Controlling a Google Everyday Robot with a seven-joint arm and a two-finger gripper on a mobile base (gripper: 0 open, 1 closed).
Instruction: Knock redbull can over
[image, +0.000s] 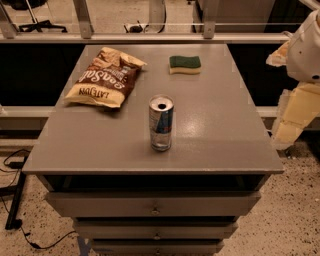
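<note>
The redbull can is a slim silver-and-blue can with a pull-tab top. It stands upright near the middle of the grey table top, a little toward the front edge. My gripper hangs off the table's right side, beyond the edge, below the white arm. It is well to the right of the can and not touching it.
A brown and yellow chip bag lies flat at the back left of the table. A green and yellow sponge lies at the back middle. Drawers sit below the front edge. A rail runs behind the table.
</note>
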